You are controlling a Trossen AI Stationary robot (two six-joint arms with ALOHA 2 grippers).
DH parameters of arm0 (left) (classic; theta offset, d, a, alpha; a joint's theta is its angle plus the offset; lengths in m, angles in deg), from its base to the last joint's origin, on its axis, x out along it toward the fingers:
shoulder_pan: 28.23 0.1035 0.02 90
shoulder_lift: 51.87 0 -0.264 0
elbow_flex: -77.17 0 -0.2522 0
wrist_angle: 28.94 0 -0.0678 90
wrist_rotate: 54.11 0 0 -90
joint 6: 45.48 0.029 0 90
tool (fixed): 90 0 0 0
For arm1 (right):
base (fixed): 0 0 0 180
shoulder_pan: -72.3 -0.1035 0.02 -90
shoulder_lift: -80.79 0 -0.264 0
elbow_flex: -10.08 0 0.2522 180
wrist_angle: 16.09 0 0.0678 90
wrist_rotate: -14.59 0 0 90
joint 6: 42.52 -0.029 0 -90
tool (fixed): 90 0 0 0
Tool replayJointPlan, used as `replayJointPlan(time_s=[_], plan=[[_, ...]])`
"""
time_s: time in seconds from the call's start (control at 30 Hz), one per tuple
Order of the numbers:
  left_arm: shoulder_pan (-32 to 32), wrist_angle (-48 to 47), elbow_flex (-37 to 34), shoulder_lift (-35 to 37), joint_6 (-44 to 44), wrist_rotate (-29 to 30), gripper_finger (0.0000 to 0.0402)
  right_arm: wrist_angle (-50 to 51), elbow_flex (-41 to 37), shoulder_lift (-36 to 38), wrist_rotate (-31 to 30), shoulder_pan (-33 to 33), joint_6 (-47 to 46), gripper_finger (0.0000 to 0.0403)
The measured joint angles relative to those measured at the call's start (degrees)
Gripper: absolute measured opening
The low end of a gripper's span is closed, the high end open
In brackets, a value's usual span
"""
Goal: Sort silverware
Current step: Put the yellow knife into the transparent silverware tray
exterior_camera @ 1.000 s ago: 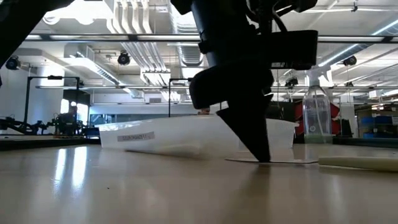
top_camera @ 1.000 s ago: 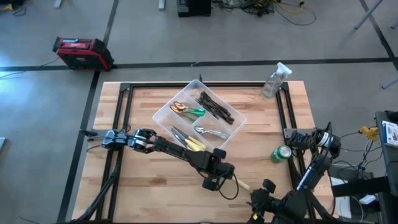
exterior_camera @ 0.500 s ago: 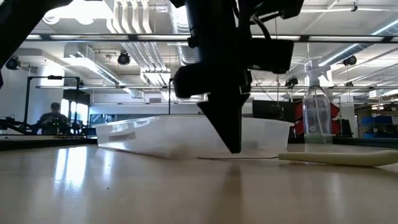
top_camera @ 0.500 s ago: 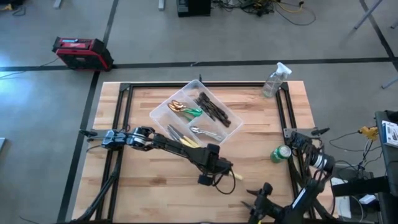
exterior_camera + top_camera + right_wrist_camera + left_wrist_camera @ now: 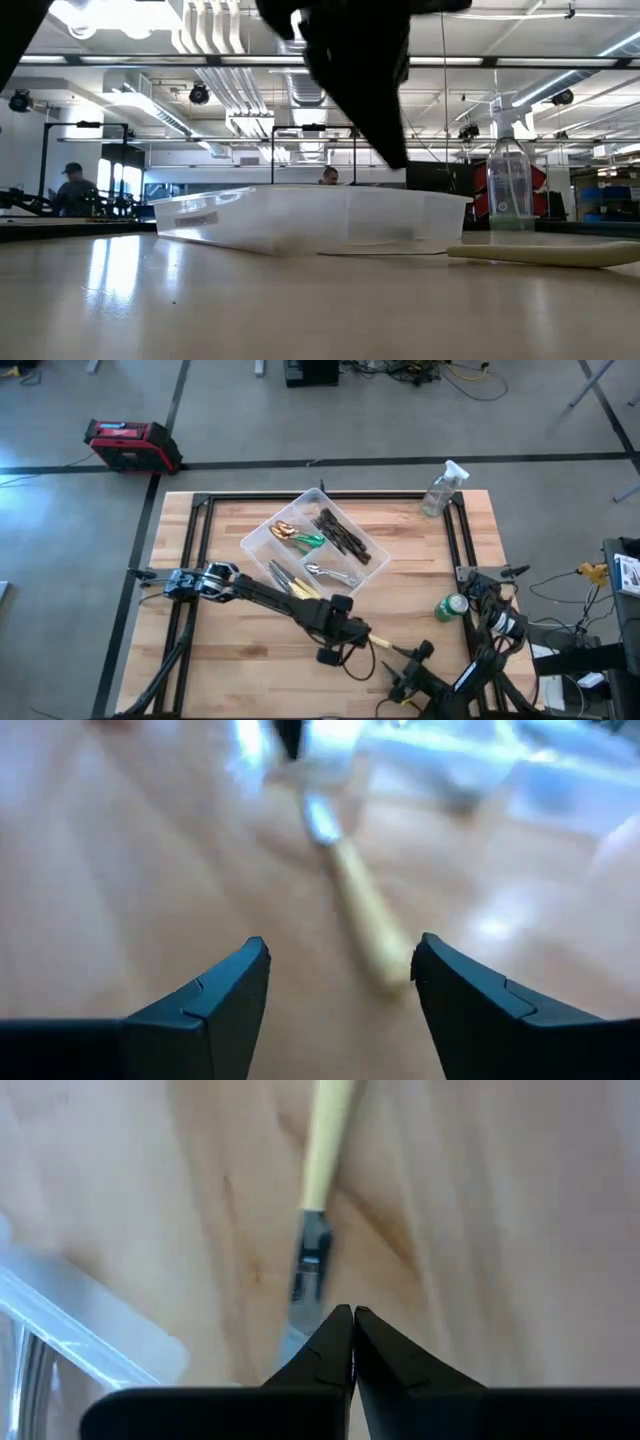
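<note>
A cream-handled knife (image 5: 365, 910) lies loose on the table (image 5: 250, 670), just beside the clear tray (image 5: 262, 538) that holds the other silverware (image 5: 330, 530). The left pincer (image 5: 352, 1325) hangs above its blade, pinched shut and empty. The right pincer (image 5: 340, 985), fingers wide apart and empty, faces the handle end. Likely risk: the arms crowd together over the knife, or the flat handle skids away when pinched.
</note>
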Motion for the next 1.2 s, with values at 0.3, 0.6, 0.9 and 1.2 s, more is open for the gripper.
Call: replayJointPlan(time_s=[0.3, 0.6, 0.9, 1.2], plan=[[-5.6, 6.7, 0.1, 3.2, -2.1, -1.0, 0.0000, -13.1, -13.1, 10.7, -0.3, 0.1, 4.4, 0.0200], [-10.0, 10.1, -5.4, 7.3, -6.7, 4.2, 0.0000, -37.3, -25.8, 19.1, 2.1, 3.2, 25.0, 0.0199], [-14.2, 32.8, -29.4, 19.0, -10.9, 9.7, 0.0000, -59.7, -31.8, 16.8, 5.9, 7.5, 43.2, 0.0199], [-18.2, 68.8, -57.2, 34.9, -12.0, 8.9, 0.0000, -66.1, -31.8, 10.9, 5.8, 10.3, 43.8, 0.0141]])
